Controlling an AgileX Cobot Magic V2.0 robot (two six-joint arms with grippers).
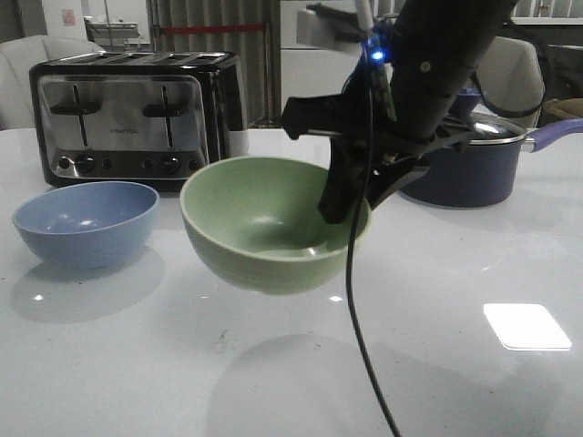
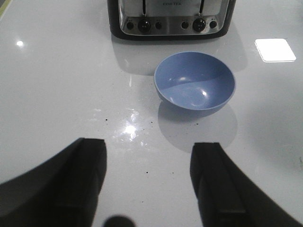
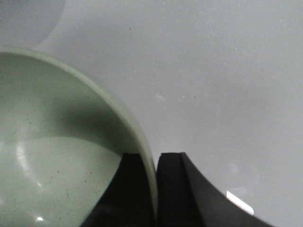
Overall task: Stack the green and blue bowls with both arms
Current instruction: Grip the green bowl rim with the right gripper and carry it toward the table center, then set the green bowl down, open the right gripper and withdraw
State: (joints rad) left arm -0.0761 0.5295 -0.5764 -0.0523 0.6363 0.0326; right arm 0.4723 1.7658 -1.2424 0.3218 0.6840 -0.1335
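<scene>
I'm working over a glossy white bench [image 1: 474,391] that throws back the overhead lights, so I treat it as slick: a bowl nudged sideways on it would probably slide rather than tip.

The green bowl [image 1: 273,223] looks the bigger of the two bowls in my front view. It hangs clear of the bench with its shadow well below it, tilted a little toward the camera, and it is carried by one wall only. My right gripper [image 3: 156,189] is closed on that wall, one finger inside and one outside, the rim pinched between them. The bowl looks rigid and glossy, probably light, so the pinch should hold, but a single-edge hold leaves it free to pivot if I swing fast. I judge slow, level moves are the safe choice.

The blue bowl [image 2: 194,81] sits upright on the bench to the left of the green one, in front of the toaster [image 1: 137,114], with nothing inside it. It matches the green bowl in size, so nesting should centre itself once the rims line up. Its smooth round wall gives no handle; the rim is the only sensible place to take it.

My left gripper [image 2: 147,184] is spread wide, holding nothing, hovering above bare bench short of the blue bowl.

The dark saucepan [image 1: 465,164] stands behind the right arm, apart from both bowls.
</scene>
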